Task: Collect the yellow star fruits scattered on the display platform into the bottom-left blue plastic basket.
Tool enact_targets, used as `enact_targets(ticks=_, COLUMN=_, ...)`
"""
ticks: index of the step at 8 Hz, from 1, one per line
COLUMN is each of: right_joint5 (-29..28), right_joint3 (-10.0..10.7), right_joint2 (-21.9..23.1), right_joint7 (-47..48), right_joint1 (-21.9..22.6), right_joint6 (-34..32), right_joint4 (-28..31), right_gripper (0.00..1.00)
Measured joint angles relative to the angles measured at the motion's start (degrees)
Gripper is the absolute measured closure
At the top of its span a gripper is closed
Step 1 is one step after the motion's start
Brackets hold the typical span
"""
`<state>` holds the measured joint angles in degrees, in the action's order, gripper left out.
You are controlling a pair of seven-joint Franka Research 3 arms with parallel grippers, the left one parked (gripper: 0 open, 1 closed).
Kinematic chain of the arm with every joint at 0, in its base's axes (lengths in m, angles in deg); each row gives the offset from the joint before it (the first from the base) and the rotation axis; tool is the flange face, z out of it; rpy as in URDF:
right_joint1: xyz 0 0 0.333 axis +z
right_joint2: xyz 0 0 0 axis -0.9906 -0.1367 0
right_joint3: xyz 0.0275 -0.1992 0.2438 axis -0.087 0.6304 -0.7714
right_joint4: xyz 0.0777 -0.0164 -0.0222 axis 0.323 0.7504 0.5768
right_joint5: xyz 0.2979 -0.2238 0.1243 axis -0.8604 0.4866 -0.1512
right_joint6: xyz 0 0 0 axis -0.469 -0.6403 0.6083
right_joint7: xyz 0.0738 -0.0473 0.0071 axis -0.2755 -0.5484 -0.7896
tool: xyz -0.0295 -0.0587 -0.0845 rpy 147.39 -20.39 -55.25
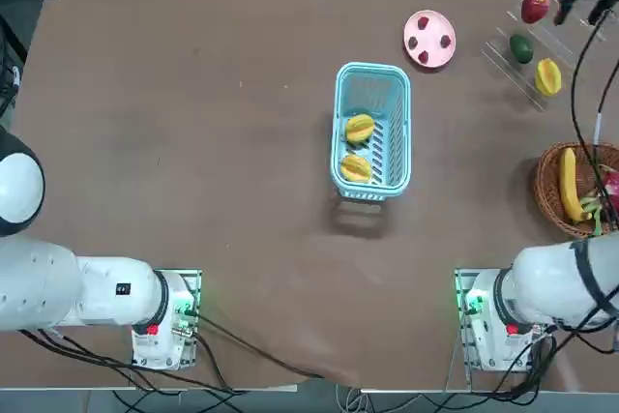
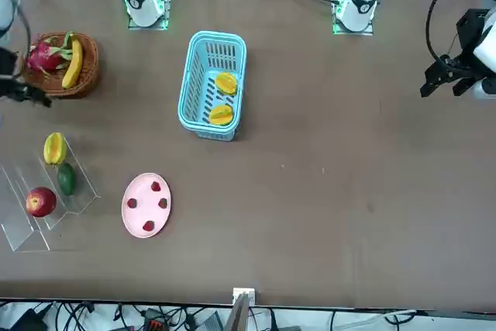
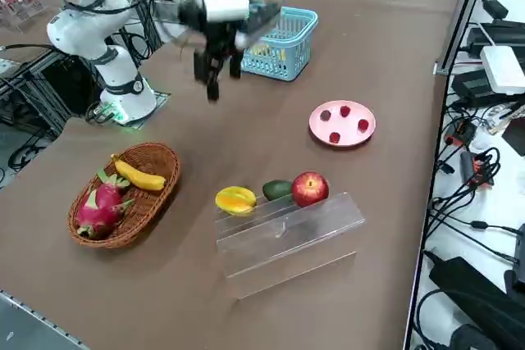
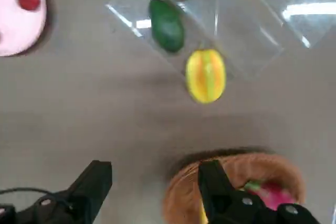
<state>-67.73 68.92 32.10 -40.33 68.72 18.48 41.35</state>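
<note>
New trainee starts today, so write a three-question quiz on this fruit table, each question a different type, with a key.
1. Count: how many star fruits lie in the blue basket?
2. True or false: the last star fruit on the clear rack sits beside a green fruit and a red apple.
3. Choose: the right gripper is (A) shut on a star fruit, (B) open and empty above the table near the wicker basket, (C) inside the blue basket.

Key: 1. two, one and another; 2. true; 3. B
</note>
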Motion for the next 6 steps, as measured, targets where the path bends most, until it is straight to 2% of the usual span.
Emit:
enact_targets(ticks=3, right_joint5=-0.01, right_joint3=-0.11, right_joint2=-5.52, right_joint7=-12.05, right_joint1=-8.29, right_joint6=14.27, right_joint4=5.22, right_gripper=0.00)
enact_targets(ticks=6, right_joint5=-0.01, right_joint3=-0.27, right_joint2=-7.82, right_joint7=-12.64, right_joint1=-10.22, right_joint6=26.36, right_joint4=12.52, right_gripper=0.00)
